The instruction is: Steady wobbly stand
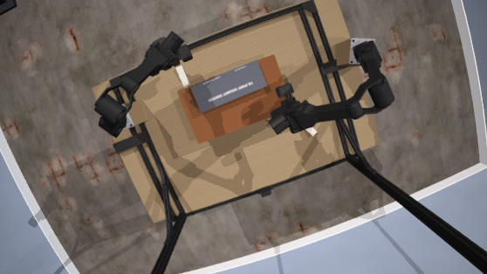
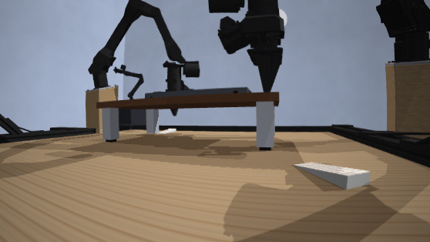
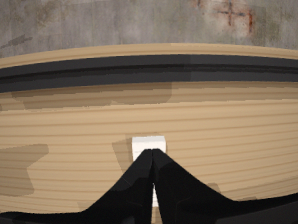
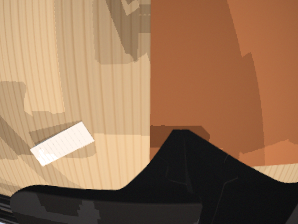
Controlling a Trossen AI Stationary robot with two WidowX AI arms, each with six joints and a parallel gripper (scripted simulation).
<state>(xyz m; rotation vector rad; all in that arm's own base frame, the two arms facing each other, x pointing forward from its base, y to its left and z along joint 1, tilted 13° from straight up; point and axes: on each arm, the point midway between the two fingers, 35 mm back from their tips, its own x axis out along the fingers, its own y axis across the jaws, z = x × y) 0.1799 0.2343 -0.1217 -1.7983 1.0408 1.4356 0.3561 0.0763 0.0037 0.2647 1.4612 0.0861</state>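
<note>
Looks like the switch [image 1: 229, 86] [image 2: 200, 92]'s still on the stand [image 1: 253, 118] [image 2: 185, 101] [image 4: 200, 75], both end effectors [image 1: 185, 52] [image 1: 279, 122] [image 2: 175, 112] [image 2: 267, 89] [image 3: 153, 151] [image 4: 181, 132] closed on nothing, leveling apparently unfinished.
</note>
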